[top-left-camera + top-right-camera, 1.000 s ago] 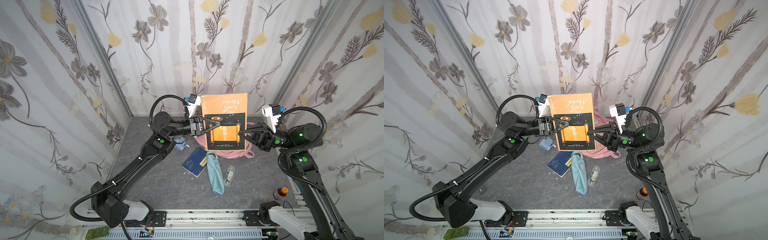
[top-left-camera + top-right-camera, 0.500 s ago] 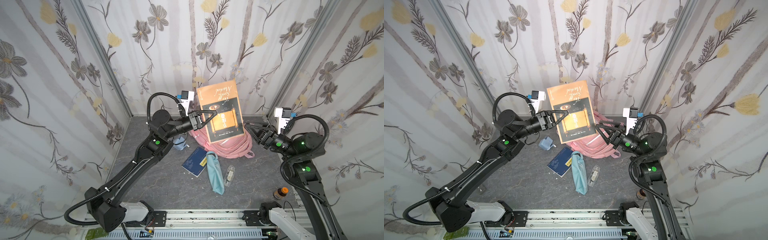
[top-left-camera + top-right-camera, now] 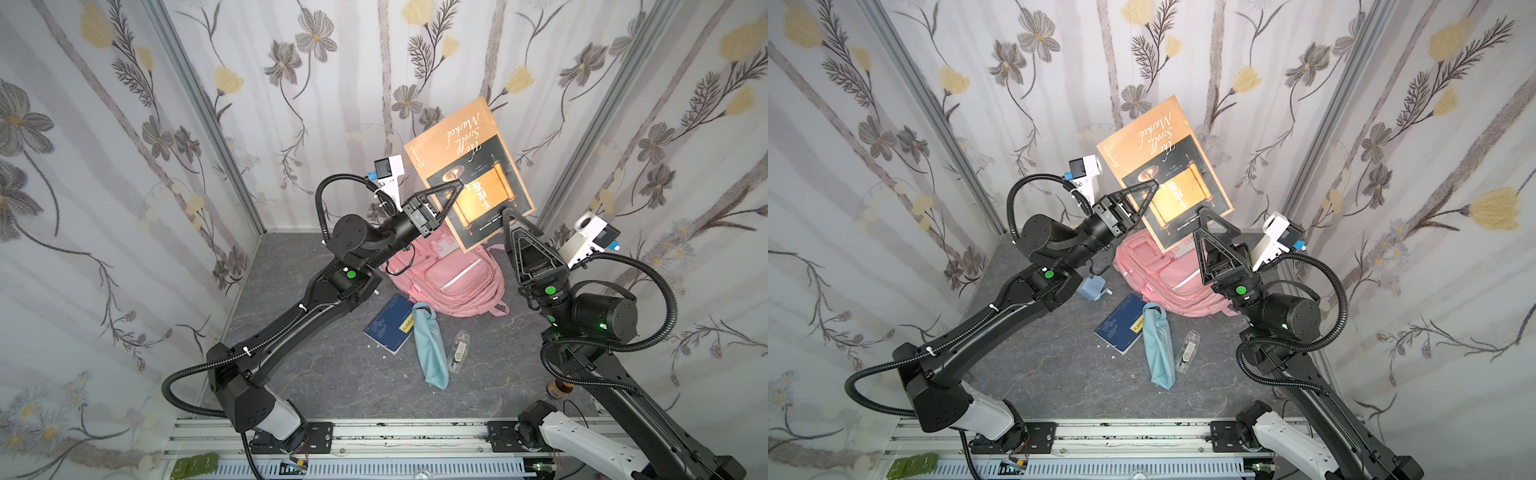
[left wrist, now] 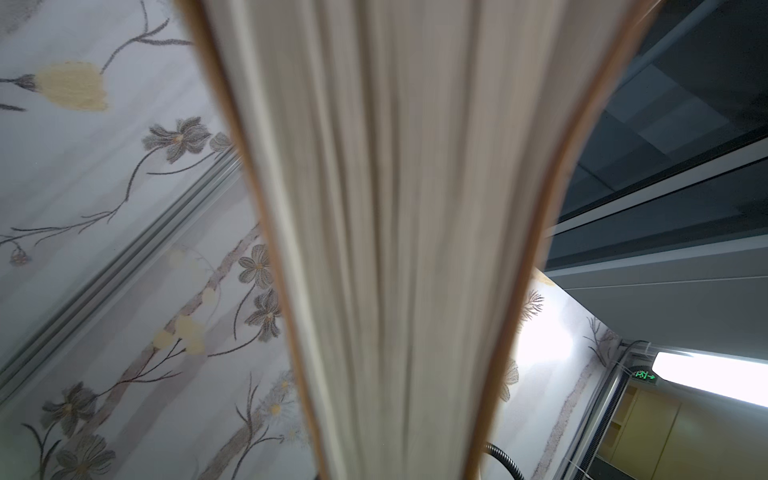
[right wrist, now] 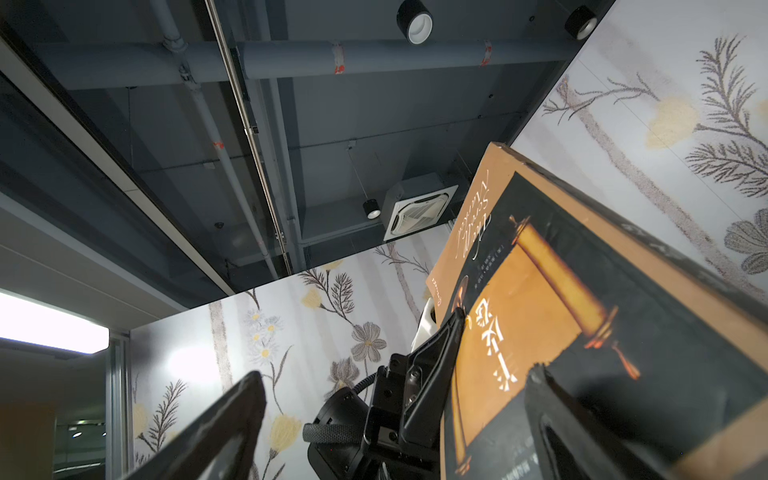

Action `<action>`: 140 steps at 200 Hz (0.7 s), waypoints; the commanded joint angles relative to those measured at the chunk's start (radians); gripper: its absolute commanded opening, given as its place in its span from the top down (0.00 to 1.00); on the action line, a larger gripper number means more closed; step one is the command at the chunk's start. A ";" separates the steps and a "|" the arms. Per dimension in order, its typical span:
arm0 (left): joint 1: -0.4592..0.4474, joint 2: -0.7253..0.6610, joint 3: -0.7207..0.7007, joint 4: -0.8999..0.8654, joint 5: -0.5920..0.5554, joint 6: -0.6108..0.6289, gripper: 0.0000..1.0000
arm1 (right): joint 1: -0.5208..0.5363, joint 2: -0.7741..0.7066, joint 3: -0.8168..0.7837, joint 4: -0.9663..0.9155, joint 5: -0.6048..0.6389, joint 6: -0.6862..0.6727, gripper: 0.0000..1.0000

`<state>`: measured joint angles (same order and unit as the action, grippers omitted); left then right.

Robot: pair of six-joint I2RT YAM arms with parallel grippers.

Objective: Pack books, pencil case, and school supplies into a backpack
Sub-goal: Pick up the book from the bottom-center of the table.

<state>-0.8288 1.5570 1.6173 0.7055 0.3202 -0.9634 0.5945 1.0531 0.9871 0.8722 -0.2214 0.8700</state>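
My left gripper [image 3: 456,188] is shut on the left edge of the larger brown book [image 3: 469,174], holding it tilted high above the pink backpack [image 3: 453,278]. The left wrist view shows the brown book's page edge [image 4: 395,208] across its middle. My right gripper [image 3: 511,220] stands open just below the book's lower right corner. In the right wrist view one finger [image 5: 552,399] overlaps the cover [image 5: 540,311]. The navy book [image 3: 388,324], the light-blue pencil case [image 3: 430,353] and the clear case [image 3: 459,351] lie on the table in front of the backpack. A pale-blue boxy item [image 3: 1092,289] sits beside the left arm.
Floral walls close in on the left, back and right. A small brown bottle [image 3: 557,388] stands near the right arm's base. The mounting rail [image 3: 374,436] runs along the front edge.
The right gripper opened, let go of the brown book and drew back to the right. The left gripper closed on the book and raised it, tilting it toward the back wall.
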 commanded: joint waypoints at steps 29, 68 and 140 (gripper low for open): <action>-0.027 0.005 -0.042 0.315 -0.111 0.033 1.00 | 0.032 -0.033 -0.030 0.073 0.133 -0.058 0.05; -0.030 -0.012 -0.031 0.260 -0.098 0.092 1.00 | 0.031 -0.095 -0.073 0.020 0.179 -0.083 0.06; -0.056 0.109 0.068 0.335 -0.009 -0.024 1.00 | 0.031 -0.069 -0.035 -0.007 0.114 -0.082 0.09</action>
<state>-0.8726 1.6222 1.6424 0.9340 0.2687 -0.9192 0.6254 0.9615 0.9279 0.8654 -0.0471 0.7834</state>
